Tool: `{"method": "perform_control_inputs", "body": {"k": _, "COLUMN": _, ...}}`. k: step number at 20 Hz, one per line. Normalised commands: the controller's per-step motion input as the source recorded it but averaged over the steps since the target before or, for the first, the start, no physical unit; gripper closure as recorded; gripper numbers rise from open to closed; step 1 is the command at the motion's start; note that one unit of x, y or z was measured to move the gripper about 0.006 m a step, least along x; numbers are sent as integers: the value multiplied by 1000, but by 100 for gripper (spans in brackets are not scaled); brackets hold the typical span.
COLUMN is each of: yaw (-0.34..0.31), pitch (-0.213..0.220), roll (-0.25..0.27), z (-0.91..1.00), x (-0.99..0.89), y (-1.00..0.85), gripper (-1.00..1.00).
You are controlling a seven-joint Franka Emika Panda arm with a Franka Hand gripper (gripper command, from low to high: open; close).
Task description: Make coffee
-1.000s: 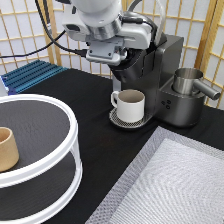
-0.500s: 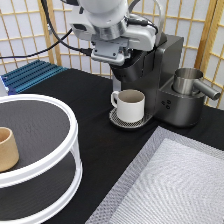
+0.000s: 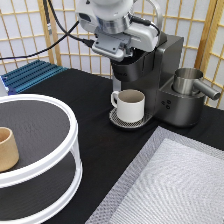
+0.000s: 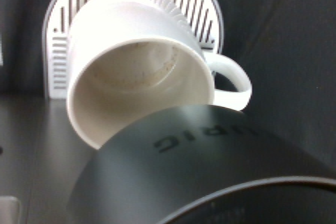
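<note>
The dark coffee machine (image 3: 150, 75) stands at the exterior view's top, right of centre. A white handled mug (image 3: 131, 104) sits on its round drip tray (image 3: 116, 120) under the spout, handle toward the exterior view's left. My gripper (image 3: 117, 50) is right at the top front of the machine's brew head, above the mug. The wrist view looks down past the machine's dark rounded head (image 4: 195, 165) into the empty mug (image 4: 135, 85) on the slotted tray (image 4: 60, 55). The coffee pod is not in view.
A white two-tier round stand (image 3: 60, 150) at the exterior view's left holds a tan handleless cup (image 3: 6, 148). A steel pitcher (image 3: 189, 80) sits on the machine's right side. A grey mat (image 3: 175, 185) lies at the bottom right. A blue rack (image 3: 30, 75) and a paper screen stand behind.
My gripper has moved toward the exterior view's right, along the top front of the coffee machine. The mug and the other things have not moved.
</note>
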Motion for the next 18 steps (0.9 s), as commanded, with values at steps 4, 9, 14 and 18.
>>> {"method": "perform_control_inputs", "body": {"k": 4, "yaw": -159, "pitch": 11, "roll": -319, "z": 84, "x": -162, "y": 344, "gripper": 100}}
{"method": "perform_control_inputs", "body": {"k": 9, "yaw": -136, "pitch": 5, "roll": -349, "z": 170, "x": -185, "y": 204, "gripper": 100}}
{"method": "perform_control_inputs", "body": {"k": 14, "yaw": -56, "pitch": -34, "roll": -247, "z": 57, "x": -41, "y": 299, "gripper": -100}}
{"method": "perform_control_inputs", "body": {"k": 18, "yaw": 0, "pitch": -82, "roll": -152, "z": 6, "x": -49, "y": 289, "gripper": -100}}
